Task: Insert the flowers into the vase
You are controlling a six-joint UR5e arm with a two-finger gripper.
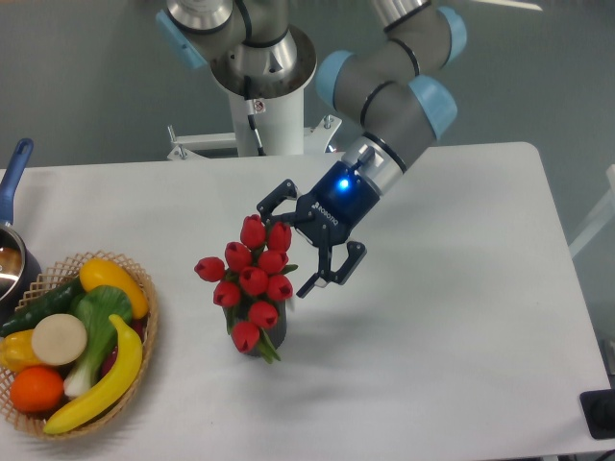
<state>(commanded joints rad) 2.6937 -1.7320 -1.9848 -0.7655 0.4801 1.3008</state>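
The flowers, a bunch of glossy red tulips with green leaves, stand with their stems down in the vase. The vase is dark grey and mostly hidden behind the blooms, near the table's middle front. My gripper hovers just up and right of the bunch. It is open, its black fingers spread wide, with the top tulips close to the gap between the tips. I see no finger pressing on the flowers.
A woven basket of vegetables and fruit sits at the front left. A pot with a blue handle is at the far left edge. The robot base stands at the back. A black object lies at the bottom right corner.
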